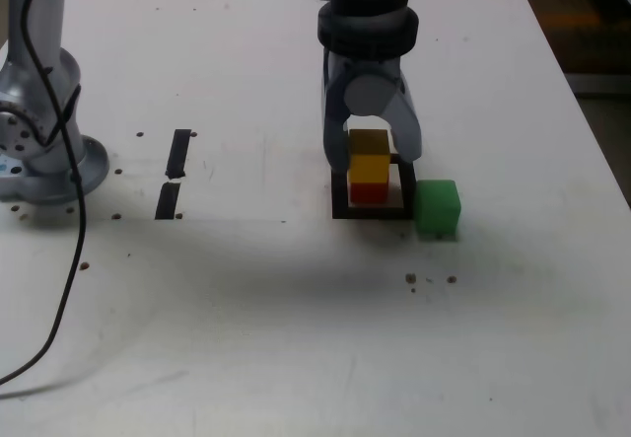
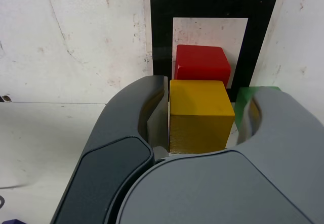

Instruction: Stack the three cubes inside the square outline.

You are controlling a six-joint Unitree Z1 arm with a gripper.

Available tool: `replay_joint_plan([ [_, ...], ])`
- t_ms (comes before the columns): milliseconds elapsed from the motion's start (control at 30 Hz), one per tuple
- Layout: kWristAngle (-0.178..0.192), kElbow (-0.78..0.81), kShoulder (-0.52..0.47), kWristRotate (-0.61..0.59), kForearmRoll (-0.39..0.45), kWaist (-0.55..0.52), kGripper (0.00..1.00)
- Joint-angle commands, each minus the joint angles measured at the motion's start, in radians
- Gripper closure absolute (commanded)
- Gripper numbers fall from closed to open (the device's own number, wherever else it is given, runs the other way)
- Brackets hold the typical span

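The yellow cube (image 1: 369, 168) is seated on the red cube (image 1: 370, 191) inside the square outline (image 1: 372, 210); the pincer (image 1: 372, 156) is parted around it, a gap seen on one side. The green cube (image 1: 437, 208), judged light, rigid and smooth, is best taken by opposite flat faces.

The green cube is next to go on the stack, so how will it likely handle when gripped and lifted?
The green cube looks solid with flat faces, so it is probably stiff and unlikely to roll. It is small and block-like, so likely light. Its smooth sides might slip a little. It sits just outside the square outline, so a nudge could slide it.
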Motion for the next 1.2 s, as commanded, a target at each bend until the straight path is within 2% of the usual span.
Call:
replay_joint_plan([
  [0,0.003,-0.001,-0.003,-0.001,-0.004,-0.001,0.32],
  [367,0.025,0.004,-0.029,-0.006,0.012,-0.001,0.23],
  [700,0.08,-0.012,-0.14,-0.048,0.122,0.002,0.22],
  [833,0.091,-0.046,-0.16,-0.05,0.151,-0.006,0.2],
  [1167,0.104,-0.131,-0.155,-0.049,0.16,-0.053,0.05],
])
